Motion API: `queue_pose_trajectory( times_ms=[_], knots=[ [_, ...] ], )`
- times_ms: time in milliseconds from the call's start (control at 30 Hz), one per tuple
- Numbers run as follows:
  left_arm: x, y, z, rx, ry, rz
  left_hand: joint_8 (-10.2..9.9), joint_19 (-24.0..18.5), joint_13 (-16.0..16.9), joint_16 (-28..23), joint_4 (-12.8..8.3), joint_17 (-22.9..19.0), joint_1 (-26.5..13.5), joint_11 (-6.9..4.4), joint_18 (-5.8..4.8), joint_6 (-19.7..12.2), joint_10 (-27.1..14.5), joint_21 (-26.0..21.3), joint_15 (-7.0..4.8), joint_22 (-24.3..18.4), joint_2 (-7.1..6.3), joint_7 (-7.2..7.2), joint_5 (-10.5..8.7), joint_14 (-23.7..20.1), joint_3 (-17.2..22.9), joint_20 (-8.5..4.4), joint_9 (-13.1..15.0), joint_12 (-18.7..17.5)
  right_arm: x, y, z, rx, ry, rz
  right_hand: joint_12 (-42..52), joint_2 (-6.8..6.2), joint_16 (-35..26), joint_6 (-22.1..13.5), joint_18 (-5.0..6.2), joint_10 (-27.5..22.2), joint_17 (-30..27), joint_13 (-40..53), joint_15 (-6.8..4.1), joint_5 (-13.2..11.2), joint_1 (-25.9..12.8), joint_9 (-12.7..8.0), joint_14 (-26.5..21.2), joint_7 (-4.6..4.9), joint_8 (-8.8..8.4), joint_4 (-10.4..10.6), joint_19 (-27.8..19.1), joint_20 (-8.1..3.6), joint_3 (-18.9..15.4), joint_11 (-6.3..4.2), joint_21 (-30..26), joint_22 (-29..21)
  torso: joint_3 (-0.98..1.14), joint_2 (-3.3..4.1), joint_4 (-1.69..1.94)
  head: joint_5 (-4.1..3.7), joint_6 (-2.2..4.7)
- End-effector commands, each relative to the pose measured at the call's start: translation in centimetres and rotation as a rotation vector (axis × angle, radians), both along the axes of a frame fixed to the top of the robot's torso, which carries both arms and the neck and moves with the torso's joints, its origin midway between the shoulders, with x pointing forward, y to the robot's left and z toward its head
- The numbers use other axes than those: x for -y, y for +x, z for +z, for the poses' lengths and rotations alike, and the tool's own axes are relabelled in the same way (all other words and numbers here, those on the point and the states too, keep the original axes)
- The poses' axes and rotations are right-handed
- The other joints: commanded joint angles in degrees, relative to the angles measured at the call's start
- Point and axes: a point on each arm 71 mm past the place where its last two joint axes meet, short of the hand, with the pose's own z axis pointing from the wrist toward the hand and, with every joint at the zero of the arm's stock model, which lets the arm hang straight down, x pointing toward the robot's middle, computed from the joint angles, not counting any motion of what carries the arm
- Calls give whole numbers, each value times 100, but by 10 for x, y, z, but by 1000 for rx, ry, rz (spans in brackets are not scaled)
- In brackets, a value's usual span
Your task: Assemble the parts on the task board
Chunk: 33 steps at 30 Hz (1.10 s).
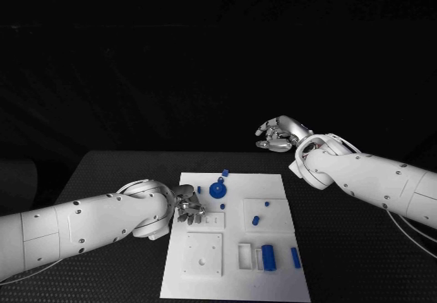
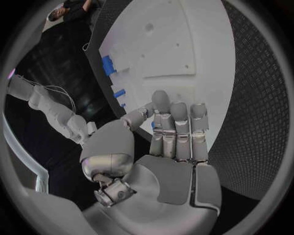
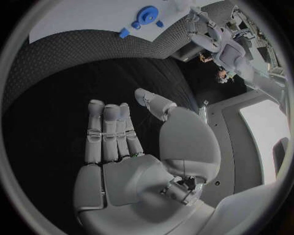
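The black table [image 1: 119,170] with a finely textured top carries a white task board [image 1: 273,278] lying flat at its middle, bare dark surface all around the board.

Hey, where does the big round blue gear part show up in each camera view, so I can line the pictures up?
Head view: the round blue gear sits on the far half of the task board, beside the left hand.
Left wrist view: I cannot make it out here.
Right wrist view: it lies on the board, beyond the right hand.
Shared landmark: the white task board.
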Motion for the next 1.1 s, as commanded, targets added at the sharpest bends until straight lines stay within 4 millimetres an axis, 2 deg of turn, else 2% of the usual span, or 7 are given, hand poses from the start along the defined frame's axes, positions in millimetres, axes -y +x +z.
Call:
queue_pose_trajectory(
  times_ms=[33,133,300,400,700,833,1100],
  knots=[
    [1,1,7,11,-58,18,-68,-69,-33,-78,110,-44,59,18,30,-124,-117,-62,1,73,-112,28,-330,-90,5,-500,-22,-89,-6,2,-8,-42,-64,56,33,27,37,-19,171,-48,-15,-20,5,-110,48,8,-36,43,33,-65,19,33,-3,-10,-33,84,0,-1,5,-1,19],
    [0,3,14,24,-89,31,-176,-101,-57,-137,206,-88,182,55,14,-287,-213,-111,5,66,-259,92,-524,-141,-1,-494,-64,-139,-12,4,-14,-47,-98,77,52,47,48,-34,171,-73,-33,-51,10,-335,115,6,-48,48,31,-124,11,38,3,-5,-50,92,1,0,9,-8,37],
    [-3,5,27,48,-131,53,-510,-171,-69,-203,297,-140,360,211,-22,-821,-365,-202,44,54,-512,279,-568,-243,-63,-472,-255,-182,-22,8,-20,-36,-158,112,91,64,77,-40,171,-72,-42,-72,10,-454,184,4,-43,49,33,-181,27,38,0,-5,-48,103,-4,-2,21,-27,74],
    [-4,7,38,61,-157,57,-591,-258,-99,-293,361,-193,472,285,-50,-988,-507,-294,101,34,-655,358,-574,-357,-88,-433,-314,-253,-28,10,-23,-22,-192,134,112,76,94,-39,171,-67,-44,-81,9,-487,215,4,-37,48,36,-204,40,34,-1,-6,-44,106,-8,-4,25,-38,104],
    [-12,10,65,111,-215,76,-598,-490,-258,-631,443,-375,862,436,-74,-1255,-871,-587,305,-28,-951,500,-574,-625,-144,-249,-368,-573,-45,14,-41,1,-294,187,175,158,159,-27,171,-33,-41,-108,-12,-466,355,4,1,21,49,-307,98,10,31,-29,-14,115,-16,-2,29,-38,161],
    [-14,11,71,130,-266,90,-577,-641,-368,-848,427,-472,1068,525,-79,-1330,-1068,-765,442,-69,-1048,558,-572,-777,-148,-118,-384,-798,-56,12,-54,9,-355,227,200,189,183,-78,171,-30,-45,-127,-65,-457,421,-6,6,-48,31,-372,114,3,57,-90,1,119,-45,-3,64,-57,180],
    [-18,13,78,194,-369,115,-558,-754,-479,-1091,366,-566,1373,640,-59,-1443,-1259,-951,582,-102,-1114,620,-569,-892,-151,23,-414,-1045,-65,9,-71,57,-449,272,242,236,232,-157,171,-27,-48,-162,-187,-478,524,-11,3,-234,29,-461,129,-7,130,-237,35,124,-109,25,163,-118,226]
  ],
)
